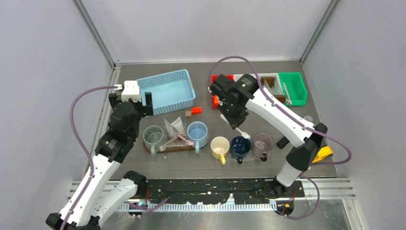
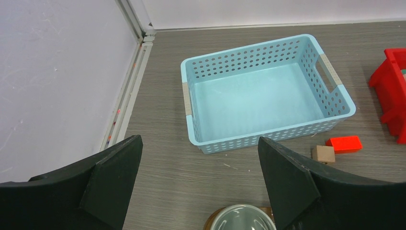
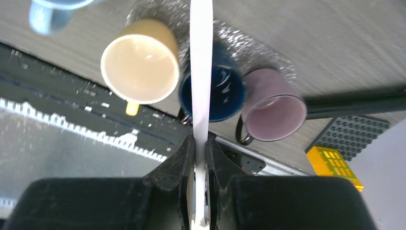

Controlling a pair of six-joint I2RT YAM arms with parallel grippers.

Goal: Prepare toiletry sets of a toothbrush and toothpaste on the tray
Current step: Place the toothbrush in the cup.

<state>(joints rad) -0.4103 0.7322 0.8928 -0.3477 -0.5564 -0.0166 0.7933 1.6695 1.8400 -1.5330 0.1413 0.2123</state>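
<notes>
My right gripper point(image 1: 238, 122) is shut on a white toothbrush point(image 1: 244, 134) and holds it head-down just above the navy mug point(image 1: 241, 147). In the right wrist view the toothbrush point(image 3: 201, 72) runs from my closed fingers point(image 3: 184, 155) across the navy mug point(image 3: 222, 93), between the cream-yellow mug point(image 3: 139, 62) and the mauve mug point(image 3: 275, 105). A grey-green mug point(image 1: 153, 136) and a light blue mug point(image 1: 197, 133) stand on the brown tray point(image 1: 174, 148) with a pink toothbrush point(image 1: 184, 139). My left gripper point(image 2: 199, 143) is open and empty by the left end of the light blue basket. A white toothpaste tube lies on the brown tray by the pink toothbrush.
A light blue basket point(image 1: 167, 91) stands at the back left, empty inside point(image 2: 265, 91). A red block point(image 1: 196, 110) and a brown block point(image 1: 188, 114) lie beside it. Red point(image 1: 221, 88), white point(image 1: 270, 84) and green bins point(image 1: 293, 87) stand at the back right. A yellow piece point(image 1: 323, 154) lies right.
</notes>
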